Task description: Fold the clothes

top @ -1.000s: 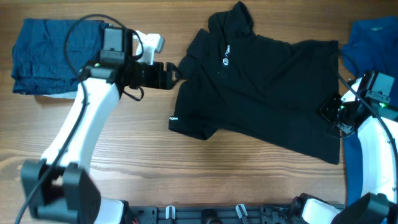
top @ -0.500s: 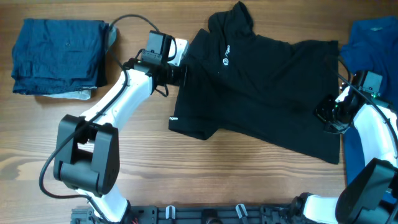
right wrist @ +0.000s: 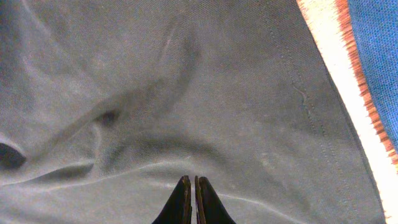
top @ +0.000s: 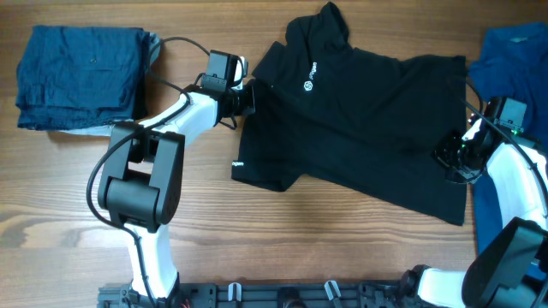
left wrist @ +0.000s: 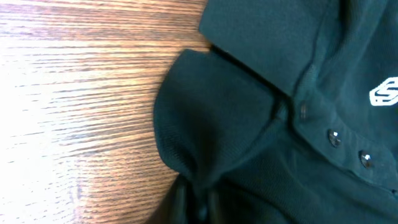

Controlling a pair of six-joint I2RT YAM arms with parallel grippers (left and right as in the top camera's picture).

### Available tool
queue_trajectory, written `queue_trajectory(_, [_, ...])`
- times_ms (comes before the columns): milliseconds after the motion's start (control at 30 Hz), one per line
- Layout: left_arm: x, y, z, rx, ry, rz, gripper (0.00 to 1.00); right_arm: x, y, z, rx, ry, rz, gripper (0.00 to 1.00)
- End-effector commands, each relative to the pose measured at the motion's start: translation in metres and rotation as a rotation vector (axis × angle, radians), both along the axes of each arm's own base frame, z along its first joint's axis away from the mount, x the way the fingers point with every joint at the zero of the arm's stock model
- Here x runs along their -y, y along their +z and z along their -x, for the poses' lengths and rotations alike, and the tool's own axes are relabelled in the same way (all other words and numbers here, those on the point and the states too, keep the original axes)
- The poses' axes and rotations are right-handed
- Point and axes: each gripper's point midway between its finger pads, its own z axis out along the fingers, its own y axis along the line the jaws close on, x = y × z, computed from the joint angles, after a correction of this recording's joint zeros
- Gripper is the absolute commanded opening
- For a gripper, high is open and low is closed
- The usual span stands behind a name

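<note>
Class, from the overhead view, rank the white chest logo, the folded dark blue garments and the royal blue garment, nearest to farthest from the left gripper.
1. White chest logo, just right of the left gripper, on the black shirt.
2. Folded dark blue garments, far left.
3. Royal blue garment, far right edge.

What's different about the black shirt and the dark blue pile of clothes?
The black shirt lies spread out wide; the dark blue pile is folded into a neat, smaller block. The black shirt shows a white logo and a collar; the dark blue pile shows neither. The left gripper pinches the black shirt's edge; nothing touches the dark blue pile. Both are soft clothes lying on the wooden table.
</note>
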Motion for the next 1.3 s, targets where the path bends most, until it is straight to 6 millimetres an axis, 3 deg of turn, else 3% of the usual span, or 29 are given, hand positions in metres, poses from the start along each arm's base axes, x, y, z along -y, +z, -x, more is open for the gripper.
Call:
queue_trajectory(0, [-0.02,-0.011,-0.002,-0.033,0.047,-0.022,0.04,-0.001,-0.008,0.006,-0.032,-0.006,0.0,0.04])
queue_trajectory(133, [-0.071,-0.014,-0.014,-0.024,0.156,-0.098,0.04,-0.003,-0.009,0.011,-0.053,-0.007,-0.008,0.04])
queue_trajectory(333, [-0.129,-0.017,-0.018,-0.052,0.275,-0.101,0.04,-0.007,-0.014,0.01,-0.06,0.005,-0.039,0.04])
queue_trajectory(433, [-0.157,-0.019,-0.014,-0.079,0.333,-0.103,0.04,-0.03,-0.017,-0.016,0.059,0.159,-0.155,0.04])
queue_trajectory(533, [-0.173,-0.024,-0.004,-0.126,0.364,-0.108,0.04,-0.037,-0.03,-0.054,0.164,0.255,-0.125,0.04])
queue_trajectory(700, [-0.177,-0.032,0.018,-0.224,0.371,-0.12,0.04,-0.076,-0.047,-0.13,0.33,0.421,-0.026,0.04])
queue_trajectory(767, [-0.177,-0.034,0.024,-0.25,0.369,-0.124,0.04,-0.081,-0.055,-0.148,0.321,0.444,0.039,0.04])
queue_trajectory(933, [-0.177,-0.037,0.032,-0.284,0.368,-0.13,0.04,-0.061,-0.081,-0.173,0.241,0.432,0.156,0.04])
queue_trajectory(1067, [-0.179,-0.038,0.039,-0.31,0.371,-0.15,0.04,-0.049,-0.079,-0.197,0.264,0.466,0.21,0.04])
queue_trajectory(1133, [-0.173,-0.039,0.043,-0.324,0.357,-0.153,0.04,-0.042,-0.083,-0.212,0.267,0.474,0.239,0.04])
queue_trajectory(1267, [-0.151,-0.039,0.043,-0.317,0.305,-0.162,0.04,-0.037,-0.105,-0.221,0.262,0.468,0.247,0.04])
